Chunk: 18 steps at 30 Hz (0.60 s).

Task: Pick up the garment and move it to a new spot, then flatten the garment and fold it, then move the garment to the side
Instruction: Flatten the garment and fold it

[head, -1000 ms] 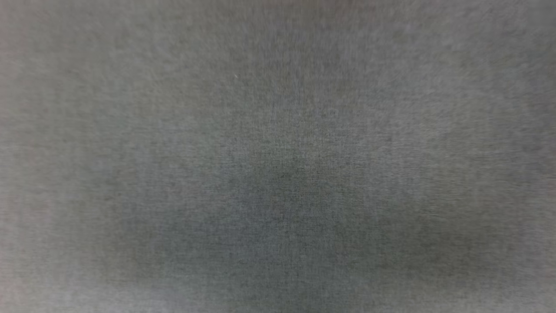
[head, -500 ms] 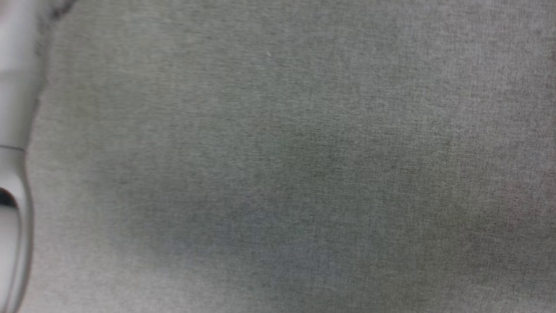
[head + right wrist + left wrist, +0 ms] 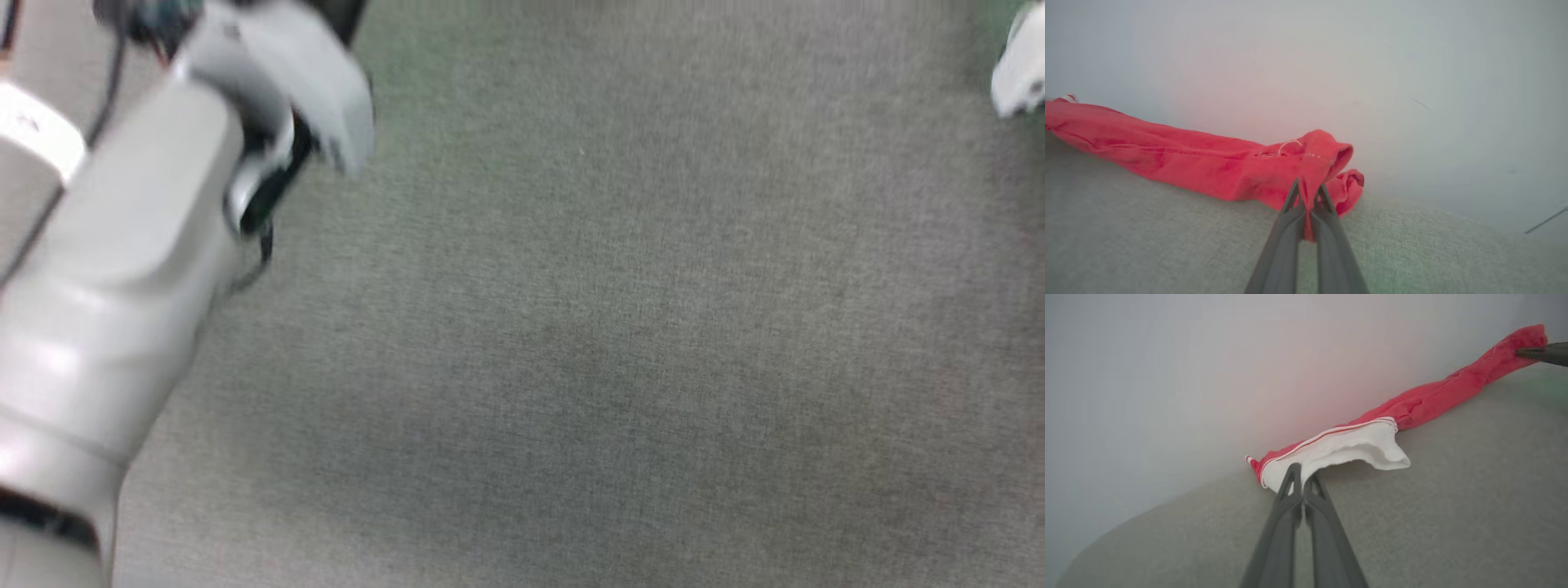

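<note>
Between both jaws, garment (image 3: 1429, 402) stretched, left jaws clamped on white edge, right jaws clamped on red end

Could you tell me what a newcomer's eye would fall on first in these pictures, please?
The bright red garment, stretched in a long rope along the grey surface by a pale wall. The left gripper is shut on its white end and the right gripper on a red fold. In the head view, a pale forearm looms at the left.
</note>
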{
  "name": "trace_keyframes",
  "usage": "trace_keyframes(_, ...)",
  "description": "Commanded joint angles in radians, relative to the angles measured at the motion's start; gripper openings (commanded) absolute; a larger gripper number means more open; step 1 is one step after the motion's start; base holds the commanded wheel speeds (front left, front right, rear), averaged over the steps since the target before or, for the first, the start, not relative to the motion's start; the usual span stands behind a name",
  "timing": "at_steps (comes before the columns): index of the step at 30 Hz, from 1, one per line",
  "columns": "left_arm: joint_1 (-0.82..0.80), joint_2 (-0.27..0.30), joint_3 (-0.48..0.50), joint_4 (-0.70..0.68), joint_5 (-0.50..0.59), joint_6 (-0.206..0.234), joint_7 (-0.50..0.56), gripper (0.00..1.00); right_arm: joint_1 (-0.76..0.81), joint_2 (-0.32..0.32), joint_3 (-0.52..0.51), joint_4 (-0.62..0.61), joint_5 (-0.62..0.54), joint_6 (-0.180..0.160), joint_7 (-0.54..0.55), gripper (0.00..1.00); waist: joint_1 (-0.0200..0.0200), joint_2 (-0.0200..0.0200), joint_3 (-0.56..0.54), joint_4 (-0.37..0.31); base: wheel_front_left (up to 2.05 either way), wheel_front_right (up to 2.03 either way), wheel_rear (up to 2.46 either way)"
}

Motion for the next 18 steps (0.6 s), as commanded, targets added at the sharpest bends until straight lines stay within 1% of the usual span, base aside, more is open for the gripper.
trace_keyframes(1,0.059,0.022,-0.015,-0.037,-0.030,-0.001,0.018,0.00,0.052,-0.022,0.019,-0.030,0.032,-0.001,0.003,0.00,0.0000,0.0000,-0.099,0.008,0.00,0.00,0.00)
trace_keyframes(4,0.185,0.083,-0.047,-0.135,-0.082,-0.001,0.065,0.00,0.168,-0.061,0.060,-0.116,0.105,-0.001,0.021,0.00,0.0000,0.0000,-0.150,-0.004,0.00,0.00,0.00)
trace_keyframes(5,0.226,0.103,-0.045,-0.172,-0.104,-0.001,0.076,0.00,0.205,-0.083,0.070,-0.143,0.121,-0.001,0.028,0.00,0.0000,0.0000,-0.165,-0.006,0.00,0.00,0.00)
trace_keyframes(8,0.357,0.161,-0.053,-0.289,-0.153,0.030,0.121,0.00,0.322,-0.136,0.082,-0.216,0.192,-0.001,0.037,0.00,0.0000,0.0000,-0.207,-0.014,0.00,0.00,0.00)
trace_keyframes(12,0.533,0.242,-0.057,-0.477,-0.216,0.115,0.169,0.00,0.469,-0.197,0.076,-0.294,0.258,-0.001,0.036,0.00,0.0000,0.0000,-0.253,-0.023,0.00,0.00,0.00)
trace_keyframes(13,0.533,0.242,-0.057,-0.477,-0.216,0.115,0.169,0.00,0.469,-0.197,0.076,-0.294,0.258,-0.001,0.036,0.00,0.0000,0.0000,-0.253,-0.023,0.00,0.00,0.00)
trace_keyframes(16,0.655,0.308,-0.064,-0.604,-0.254,0.186,0.202,0.00,0.569,-0.235,0.065,-0.347,0.283,-0.001,0.035,0.00,0.0000,0.0000,-0.278,-0.032,0.00,0.00,0.00)
trace_keyframes(18,0.730,0.348,-0.063,-0.683,-0.277,0.240,0.210,0.00,0.638,-0.244,0.056,-0.383,0.299,-0.001,0.034,0.00,0.0000,0.0000,-0.292,-0.038,0.00,0.00,0.00)
